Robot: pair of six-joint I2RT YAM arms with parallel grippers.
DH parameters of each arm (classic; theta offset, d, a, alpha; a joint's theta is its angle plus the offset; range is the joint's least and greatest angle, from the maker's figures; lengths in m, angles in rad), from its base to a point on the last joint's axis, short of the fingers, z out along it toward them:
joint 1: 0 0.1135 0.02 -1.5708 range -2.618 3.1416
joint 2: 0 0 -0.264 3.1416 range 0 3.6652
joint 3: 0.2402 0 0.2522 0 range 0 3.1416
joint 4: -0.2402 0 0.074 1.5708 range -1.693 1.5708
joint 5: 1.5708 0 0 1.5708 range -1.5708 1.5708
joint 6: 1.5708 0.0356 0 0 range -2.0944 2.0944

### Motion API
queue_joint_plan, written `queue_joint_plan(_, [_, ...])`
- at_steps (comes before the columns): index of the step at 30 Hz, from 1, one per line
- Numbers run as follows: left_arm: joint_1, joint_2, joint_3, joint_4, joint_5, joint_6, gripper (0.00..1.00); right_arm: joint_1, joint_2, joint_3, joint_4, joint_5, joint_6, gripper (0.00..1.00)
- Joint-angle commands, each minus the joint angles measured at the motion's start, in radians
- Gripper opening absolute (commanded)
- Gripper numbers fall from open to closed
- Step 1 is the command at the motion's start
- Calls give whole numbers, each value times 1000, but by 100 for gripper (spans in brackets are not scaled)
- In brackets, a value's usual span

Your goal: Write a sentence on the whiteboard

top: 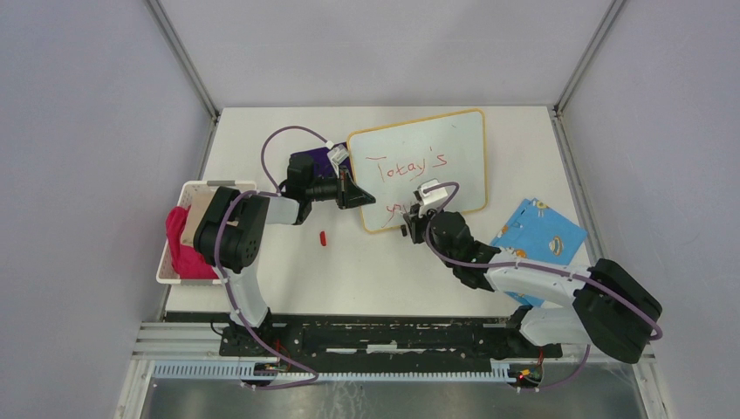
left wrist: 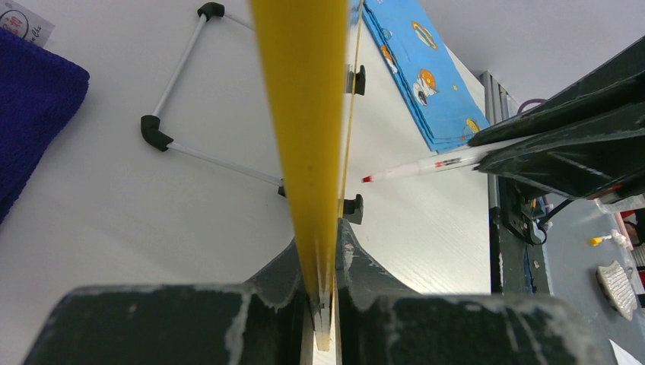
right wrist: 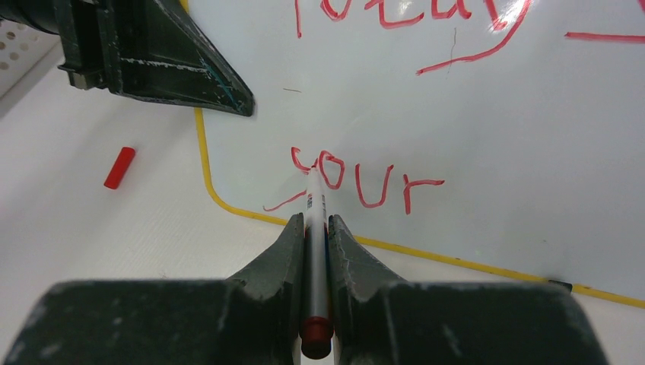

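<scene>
The whiteboard (top: pixel 436 148) with a yellow frame stands tilted at mid-table. Red words on it read "Today's" (top: pixel 406 166) above and "your" (right wrist: pixel 365 182) below. My left gripper (top: pixel 359 196) is shut on the board's left edge (left wrist: pixel 304 137), holding it. My right gripper (top: pixel 417 223) is shut on a white marker (right wrist: pixel 316 228) with a red end. The marker's tip is off the board, in front of the "y" of "your". The marker also shows in the left wrist view (left wrist: pixel 426 165).
A red marker cap (top: pixel 323 237) lies on the table left of the board. A white basket (top: pixel 170 262) with pink cloth sits at the left edge. A purple cloth (top: pixel 310 161) lies behind the left gripper. A blue patterned sheet (top: pixel 541 236) lies at the right.
</scene>
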State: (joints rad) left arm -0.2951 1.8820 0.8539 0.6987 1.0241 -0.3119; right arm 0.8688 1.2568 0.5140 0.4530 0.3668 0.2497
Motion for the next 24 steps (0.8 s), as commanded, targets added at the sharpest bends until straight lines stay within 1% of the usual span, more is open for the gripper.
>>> queue_joint_plan(1, [-35, 28, -18, -162, -119, 114, 2, -2, -108, -15, 50, -24, 25, 0])
queue_joint_plan(4, [-35, 27, -18, -162, -118, 113, 2, -6, -172, -18, 34, -10, 19, 0])
queue_joint_plan(8, [-36, 24, -18, -165, -120, 115, 2, -28, -259, -32, -27, 95, -10, 0])
queue_joint_plan(11, [-36, 23, -16, -165, -121, 115, 2, -81, -340, -86, -56, 183, -30, 0])
queue_joint_plan(16, [-36, 26, -16, -165, -125, 116, 2, -173, -454, -196, -36, 204, -50, 0])
queue_joint_plan(18, [-36, 29, -16, -166, -129, 117, 2, -191, -453, -209, -42, 195, -59, 0])
queue_joint_plan(21, [-38, 30, -15, -170, -137, 118, 2, -200, -411, -193, -60, 177, -67, 0])
queue_joint_plan(24, [-38, 26, -15, -172, -144, 123, 2, -202, -383, -195, -18, 151, -67, 0])
